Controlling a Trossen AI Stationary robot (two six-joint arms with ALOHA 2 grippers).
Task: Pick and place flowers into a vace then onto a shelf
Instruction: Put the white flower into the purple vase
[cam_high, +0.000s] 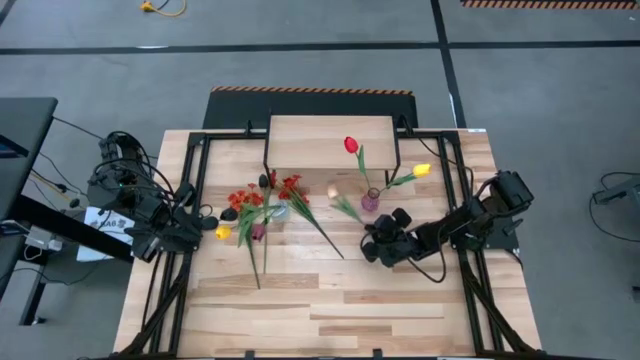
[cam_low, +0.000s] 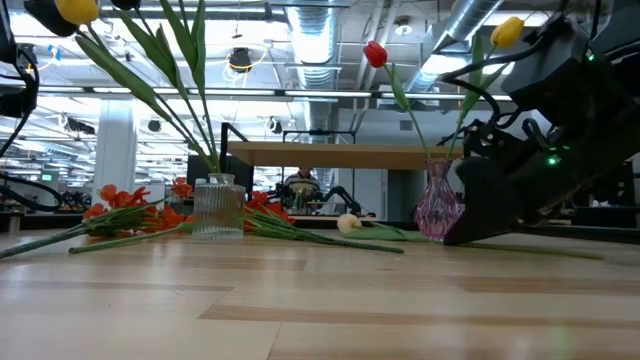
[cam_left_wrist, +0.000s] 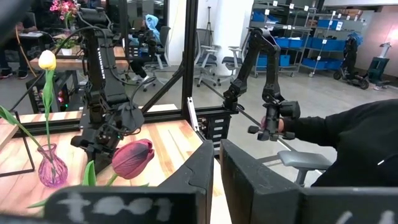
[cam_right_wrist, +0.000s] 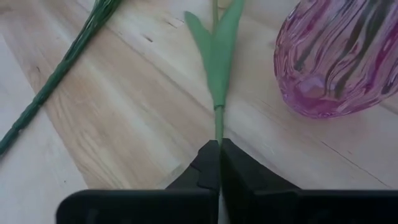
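A cream tulip (cam_high: 333, 190) lies flat on the table, its leaves (cam_right_wrist: 217, 50) pointing away from my right gripper (cam_right_wrist: 219, 144), which is shut on its green stem. Beside it stands a pink glass vase (cam_right_wrist: 339, 56) holding a red tulip (cam_high: 351, 145) and a yellow tulip (cam_high: 422, 170). A clear ribbed vase (cam_low: 218, 207) holds a leaning yellow tulip (cam_low: 75, 10). The shelf (cam_high: 330, 140) stands at the far middle. My left gripper (cam_left_wrist: 217, 163) waits shut at the table's left, near a dark maroon tulip (cam_left_wrist: 132, 158). My right gripper pinches the cream tulip's stem (cam_right_wrist: 219, 127) between its two fingertips, just below the leaves. The fingers slant down from the table's right side, and the stem runs straight on away from them. The flower lies on the table.
Sprays of red-orange blossoms (cam_high: 250, 200) lie around the clear vase, their long stems (cam_high: 320, 235) reaching toward the table's middle and near side. One such stem (cam_right_wrist: 56, 74) lies just beside my right gripper. Black frame bars run along both table sides.
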